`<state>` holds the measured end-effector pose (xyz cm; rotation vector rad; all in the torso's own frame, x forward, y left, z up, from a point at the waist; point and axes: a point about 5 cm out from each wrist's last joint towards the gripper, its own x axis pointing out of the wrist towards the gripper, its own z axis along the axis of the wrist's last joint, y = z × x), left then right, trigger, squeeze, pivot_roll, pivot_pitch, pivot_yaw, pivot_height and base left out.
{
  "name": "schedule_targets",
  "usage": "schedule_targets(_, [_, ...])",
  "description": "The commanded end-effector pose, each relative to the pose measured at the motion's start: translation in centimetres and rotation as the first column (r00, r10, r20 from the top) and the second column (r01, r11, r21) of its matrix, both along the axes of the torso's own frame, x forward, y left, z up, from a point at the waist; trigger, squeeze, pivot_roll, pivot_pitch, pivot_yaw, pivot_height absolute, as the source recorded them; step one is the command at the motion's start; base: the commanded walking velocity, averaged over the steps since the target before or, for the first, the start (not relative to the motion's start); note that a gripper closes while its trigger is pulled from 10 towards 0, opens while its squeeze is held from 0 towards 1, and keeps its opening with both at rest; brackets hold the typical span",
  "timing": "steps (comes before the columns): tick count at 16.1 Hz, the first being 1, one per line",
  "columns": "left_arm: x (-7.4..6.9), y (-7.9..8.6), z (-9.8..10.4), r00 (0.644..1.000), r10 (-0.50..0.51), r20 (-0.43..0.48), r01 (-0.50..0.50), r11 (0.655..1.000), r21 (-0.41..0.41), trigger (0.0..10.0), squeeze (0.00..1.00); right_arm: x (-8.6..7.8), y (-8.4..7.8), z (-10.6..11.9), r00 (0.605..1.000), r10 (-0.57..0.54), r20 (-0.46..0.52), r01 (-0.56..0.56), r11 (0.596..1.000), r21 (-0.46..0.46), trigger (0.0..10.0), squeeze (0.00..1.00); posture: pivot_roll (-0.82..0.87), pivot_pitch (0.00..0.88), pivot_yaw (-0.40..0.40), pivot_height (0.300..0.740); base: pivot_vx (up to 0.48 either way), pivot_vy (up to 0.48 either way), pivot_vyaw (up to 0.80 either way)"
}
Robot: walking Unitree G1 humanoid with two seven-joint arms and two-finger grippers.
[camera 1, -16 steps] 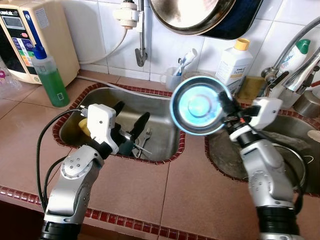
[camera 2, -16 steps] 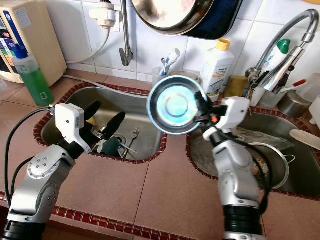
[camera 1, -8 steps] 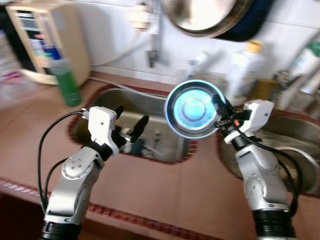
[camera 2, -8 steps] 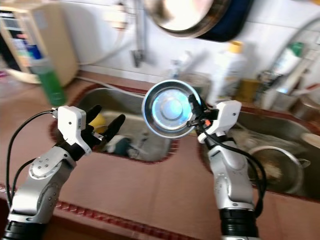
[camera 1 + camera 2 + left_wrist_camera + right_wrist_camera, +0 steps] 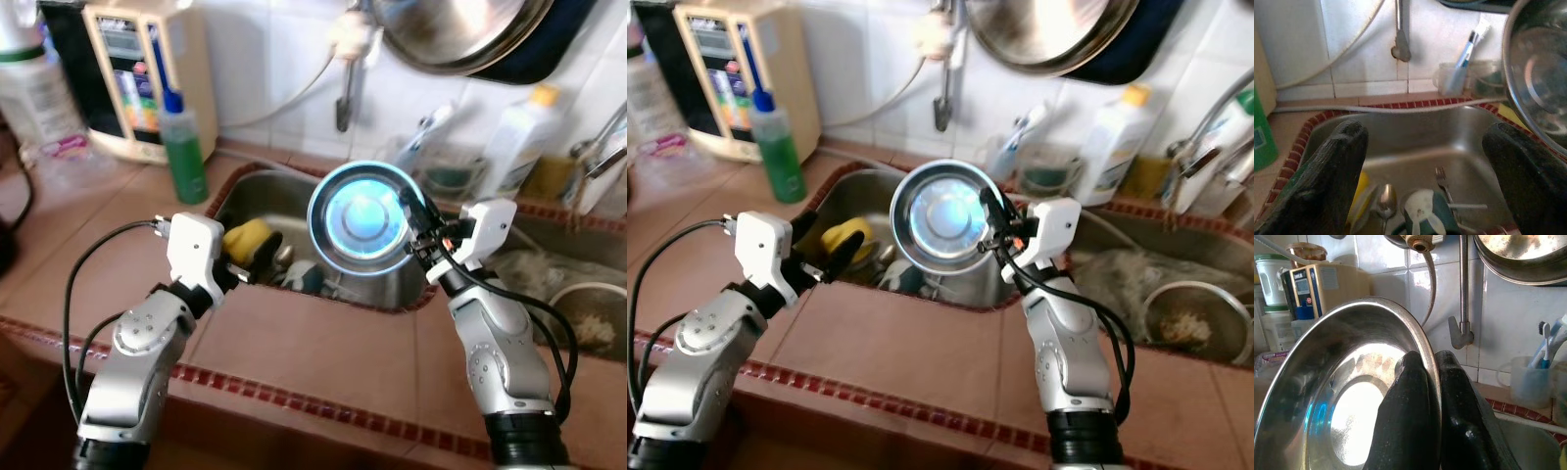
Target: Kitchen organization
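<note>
My right gripper (image 5: 416,223) is shut on the rim of a round steel bowl (image 5: 362,217), held upright in the air over the left sink (image 5: 255,196). In the right wrist view both black fingers (image 5: 1415,416) pinch the steel bowl (image 5: 1337,396) at its edge. My left gripper (image 5: 828,250) is open and holds nothing, at the sink's near left rim. In the left wrist view its fingers (image 5: 1327,176) frame the sink, where a yellow sponge (image 5: 247,238), a spoon (image 5: 1384,205), a fork (image 5: 1442,178) and a dark cup (image 5: 1425,215) lie.
A green soap bottle (image 5: 183,147) and a beige appliance (image 5: 132,78) stand at the back left. A cup with toothbrushes (image 5: 416,147) and a white bottle (image 5: 519,142) line the tiled wall. A large pan (image 5: 460,29) hangs above. The right sink (image 5: 1176,294) holds a clear plastic bag and a strainer (image 5: 1195,318).
The camera has pulled back and swung left, so the whole scene shifted right. The steel bowl stays in my right gripper. My left gripper remains open near the sink rim.
</note>
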<state>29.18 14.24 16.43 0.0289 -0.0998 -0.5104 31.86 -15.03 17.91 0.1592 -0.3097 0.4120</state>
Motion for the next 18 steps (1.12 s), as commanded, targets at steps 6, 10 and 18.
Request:
schedule_targets(6, [-0.55,-0.79,0.0,0.998,-0.059,0.014,0.058,0.997,0.057,10.0,0.0,-0.12,-0.43,-0.18,1.0,-0.018,0.0,0.018,1.0,-0.009,10.0,0.0,-0.1,0.009,-0.01,0.74,0.0,0.0,0.0])
schedule_targets(10, [-0.69,-0.86,-0.13,0.998,-0.069,0.015,0.068,0.995,0.076,10.0,0.0,-0.09,-0.38,-0.32,1.0,-0.016,-0.003,0.016,1.0,-0.016,10.0,0.0,-0.1,0.006,-0.011,0.74,0.0,0.0,0.0])
schedule_targets(18, [-0.68,-0.86,-0.2,0.997,-0.075,0.012,0.074,0.994,0.082,10.0,0.0,0.08,-0.02,-0.27,1.0,0.003,0.001,-0.003,1.0,-0.024,10.0,0.0,-0.1,0.0,-0.011,0.74,0.0,0.0,0.0])
